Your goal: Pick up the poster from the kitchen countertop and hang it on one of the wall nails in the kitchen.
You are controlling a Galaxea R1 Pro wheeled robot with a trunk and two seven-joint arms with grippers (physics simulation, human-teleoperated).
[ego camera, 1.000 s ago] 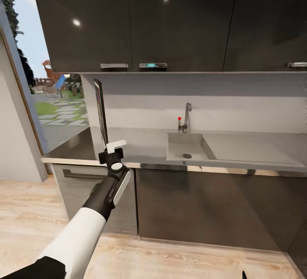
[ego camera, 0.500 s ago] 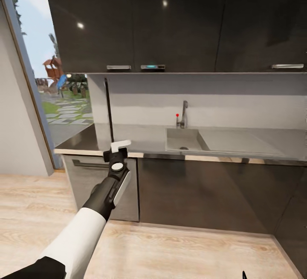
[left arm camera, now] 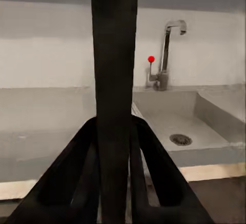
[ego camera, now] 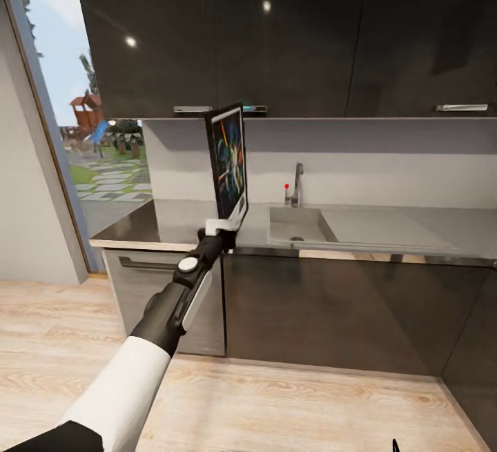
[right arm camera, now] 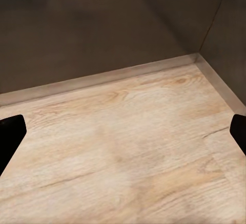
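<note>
Since a moment earlier we had turned the poster [ego camera: 230,160] partly towards us, left gripper [ego camera: 222,228] clamped on its bottom edge (right fingers [right arm camera: 10,134] wide apart); pinched so low, it risked tipping.

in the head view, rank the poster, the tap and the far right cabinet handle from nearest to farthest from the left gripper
1. The poster: held upright in the left gripper, jaws shut on its lower edge.
2. The tap: to the gripper's right, behind the sink.
3. The far right cabinet handle: high on the upper cabinets, farthest right.
</note>
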